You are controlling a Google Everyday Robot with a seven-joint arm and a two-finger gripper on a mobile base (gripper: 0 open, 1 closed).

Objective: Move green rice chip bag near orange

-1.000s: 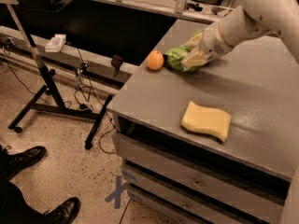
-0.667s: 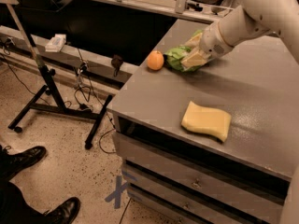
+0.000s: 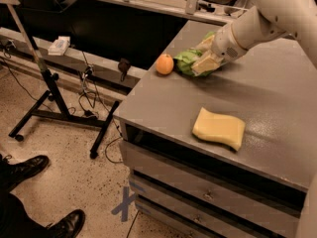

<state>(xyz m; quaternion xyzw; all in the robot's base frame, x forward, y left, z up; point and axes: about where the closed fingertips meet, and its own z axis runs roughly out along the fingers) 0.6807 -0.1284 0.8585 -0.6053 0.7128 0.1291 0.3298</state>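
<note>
The green rice chip bag (image 3: 186,61) lies crumpled on the grey table top (image 3: 163,108), near its far left edge. The orange (image 3: 164,64) sits just left of the bag, nearly touching it. My gripper (image 3: 204,54) is at the bag's right side, down on it and covering part of it. The white arm (image 3: 267,19) reaches in from the upper right. Bag and orange both rest on the table.
A yellow sponge (image 3: 219,128) lies on the table nearer the front. Drawers (image 3: 198,192) run below the table top. A black metal stand (image 3: 49,88) and cables are on the floor to the left. A person's black shoes (image 3: 29,167) are at the lower left.
</note>
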